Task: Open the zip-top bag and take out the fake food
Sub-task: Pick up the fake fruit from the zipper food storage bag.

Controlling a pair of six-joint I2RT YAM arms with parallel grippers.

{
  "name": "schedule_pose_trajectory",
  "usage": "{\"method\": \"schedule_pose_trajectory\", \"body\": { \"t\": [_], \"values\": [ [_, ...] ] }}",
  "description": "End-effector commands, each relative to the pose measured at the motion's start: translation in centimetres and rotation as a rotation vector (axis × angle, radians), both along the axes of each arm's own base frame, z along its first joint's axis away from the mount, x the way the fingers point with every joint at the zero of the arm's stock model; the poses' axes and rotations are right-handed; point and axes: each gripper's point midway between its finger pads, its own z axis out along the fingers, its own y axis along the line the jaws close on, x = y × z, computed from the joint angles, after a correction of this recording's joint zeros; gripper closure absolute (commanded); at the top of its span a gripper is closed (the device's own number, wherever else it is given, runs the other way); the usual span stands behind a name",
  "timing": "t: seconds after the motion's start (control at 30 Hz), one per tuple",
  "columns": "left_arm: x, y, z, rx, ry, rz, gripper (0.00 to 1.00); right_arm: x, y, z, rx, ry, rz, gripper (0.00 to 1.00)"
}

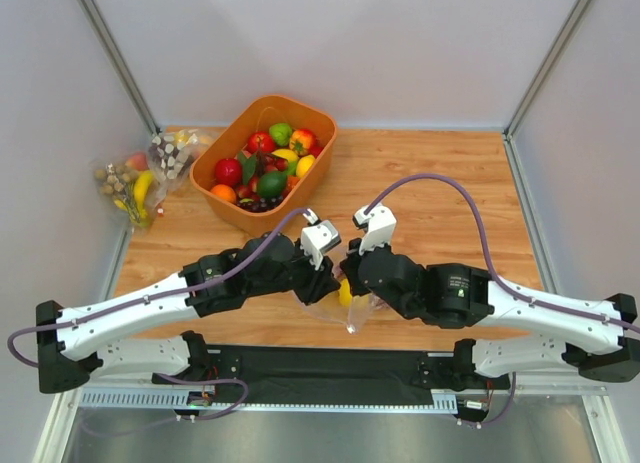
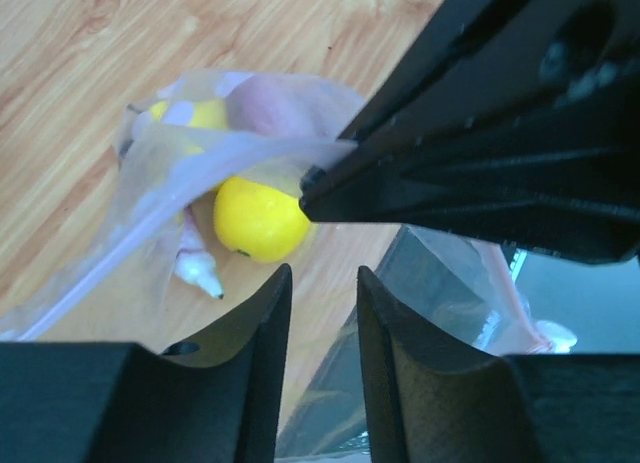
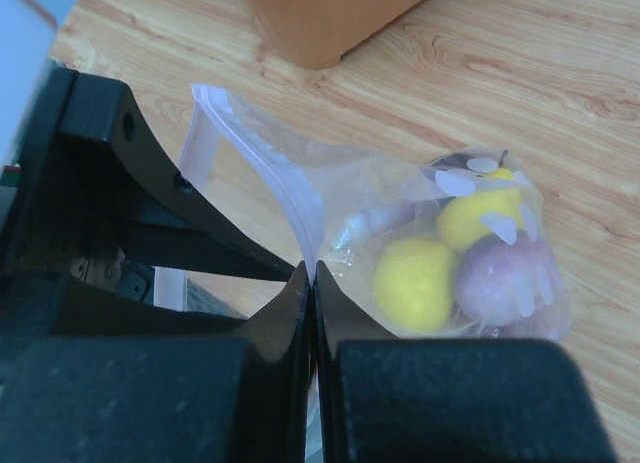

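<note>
Two arms reach in from their bases at the near edge of the table [image 1: 440,183], forearms angled inward so the wrists almost meet at the centre, close to that edge. The left gripper [image 2: 322,278] points more sideways than down at the zip-top bag [image 3: 400,193]. Its fingers [image 2: 262,333] stand apart with a narrow gap, and nothing shows pinched between them. Facing it, the right gripper [image 3: 311,273] has its jaws pressed together on the bag's edge by the zip strip [image 3: 290,183], lifting that side of the mouth. The other flap stands up just beside the left gripper's finger; whether they touch cannot be told.

The bag lies on the wood between and under the two grippers, with its body towards the right gripper's far side. The fake food [image 3: 415,283] is inside it: two yellow round fruits and a purple onion [image 3: 495,278], bunched at the closed end.

Farther back, left of centre, sits an orange basket [image 1: 310,178] filled with mixed plastic fruit. Other clear bags [image 1: 135,178], one showing a banana, lie at the table's far left edge.
</note>
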Motion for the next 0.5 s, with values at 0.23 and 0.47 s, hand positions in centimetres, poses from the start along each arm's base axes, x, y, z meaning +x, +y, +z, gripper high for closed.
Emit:
{"method": "schedule_pose_trajectory", "body": {
  "t": [0.23,0.47],
  "values": [
    [0.5,-0.1,-0.8,-0.045,-0.053,0.016,0.43,-1.5,2.9,5.8,0.181,-0.025,0.074,1.0],
    [1.1,1.0,-5.4,0.0,-0.017,0.098,0.38,-1.4,3.5,5.0,0.143,-0.032,0.065,1.0]
  ]
}}
